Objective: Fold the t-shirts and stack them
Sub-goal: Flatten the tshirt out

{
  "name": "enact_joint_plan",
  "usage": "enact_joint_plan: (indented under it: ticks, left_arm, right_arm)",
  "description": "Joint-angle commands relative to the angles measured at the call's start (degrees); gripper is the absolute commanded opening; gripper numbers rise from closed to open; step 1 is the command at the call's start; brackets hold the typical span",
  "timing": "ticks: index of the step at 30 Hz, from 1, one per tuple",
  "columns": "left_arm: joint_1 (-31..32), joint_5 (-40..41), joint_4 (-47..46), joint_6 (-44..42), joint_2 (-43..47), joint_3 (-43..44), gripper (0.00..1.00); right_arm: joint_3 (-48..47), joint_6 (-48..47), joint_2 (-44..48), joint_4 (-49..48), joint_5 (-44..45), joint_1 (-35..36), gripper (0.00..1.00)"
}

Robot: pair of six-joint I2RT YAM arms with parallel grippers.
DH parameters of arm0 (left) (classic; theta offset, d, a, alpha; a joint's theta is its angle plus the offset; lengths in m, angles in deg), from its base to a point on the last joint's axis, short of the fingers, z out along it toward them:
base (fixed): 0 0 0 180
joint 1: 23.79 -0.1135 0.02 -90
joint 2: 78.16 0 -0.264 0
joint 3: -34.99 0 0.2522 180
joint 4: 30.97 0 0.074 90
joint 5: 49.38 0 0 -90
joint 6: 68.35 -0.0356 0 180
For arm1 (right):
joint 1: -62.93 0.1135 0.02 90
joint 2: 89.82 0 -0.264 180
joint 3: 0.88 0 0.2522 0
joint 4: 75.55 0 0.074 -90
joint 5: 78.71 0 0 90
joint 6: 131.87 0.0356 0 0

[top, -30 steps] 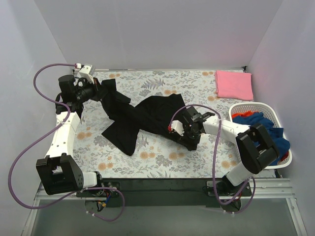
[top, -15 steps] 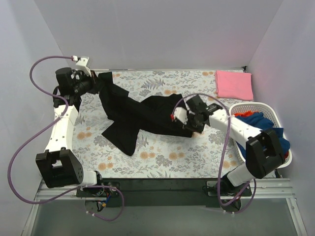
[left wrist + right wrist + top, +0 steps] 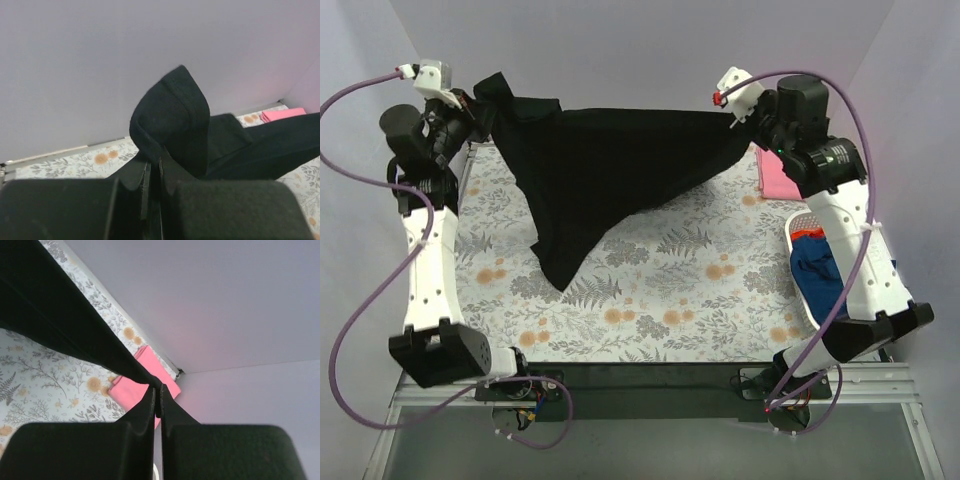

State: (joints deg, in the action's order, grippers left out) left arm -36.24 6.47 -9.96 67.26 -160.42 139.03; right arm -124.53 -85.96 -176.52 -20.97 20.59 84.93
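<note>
My left fingers (image 3: 145, 186) clenched on a bunched corner of the black shirt (image 3: 610, 165), right fingers (image 3: 152, 406) pinching its other edge, only the top view showing it stretched between them over the worktop (image 3: 670, 290), lower point hanging

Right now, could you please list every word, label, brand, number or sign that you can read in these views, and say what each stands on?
There is no readable text in any view.
The black shirt shows plain cloth, with no print or label in sight.
The pink shirt is plain too.
The floral cloth bears only its flower pattern.
The arms show no legible marking.
</note>
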Motion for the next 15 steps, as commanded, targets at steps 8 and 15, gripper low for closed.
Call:
enact_joint_plan:
  ticks: [8,15]
  left_arm:
    - [-0.56,21.23,-12.24,-2.44,34.17,-9.77,0.0]
    - [-0.56,25.36,-12.87,-6.49,38.49,-5.47,0.0]
  right_arm:
    - [-0.42,2.61,23.84,-11.96,4.24,-0.03,0.01]
    - [-2.0,-0.8,30.53,-22.0,4.93,-0.11,0.01]
